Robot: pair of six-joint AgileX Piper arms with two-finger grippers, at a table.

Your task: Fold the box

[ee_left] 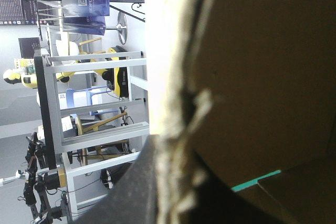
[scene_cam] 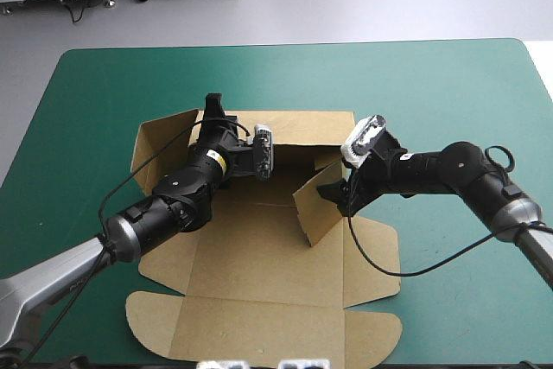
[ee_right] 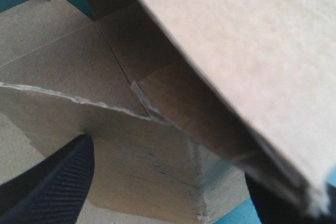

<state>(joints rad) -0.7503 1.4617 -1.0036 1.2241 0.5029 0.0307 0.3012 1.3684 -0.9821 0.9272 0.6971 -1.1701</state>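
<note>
Lying at the middle of your teal-green bench (scene_cam: 432,84), the brown box (scene_cam: 259,257) is partly raised, near panels flat. Your left hand (scene_cam: 213,110) clenches board at its far-left corner. Your right hand (scene_cam: 335,192) stands released, black fingers (ee_right: 52,187) either side of the upright right flap (scene_cam: 315,209).

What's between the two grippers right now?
High view: only board of the box, its bare middle panel and raised far wall, lies between the left gripper and right gripper.

We've got bright, even light from above.
Left wrist view: box (ee_left: 273,77) dark at three o'clock, white glare at twelve.
</note>
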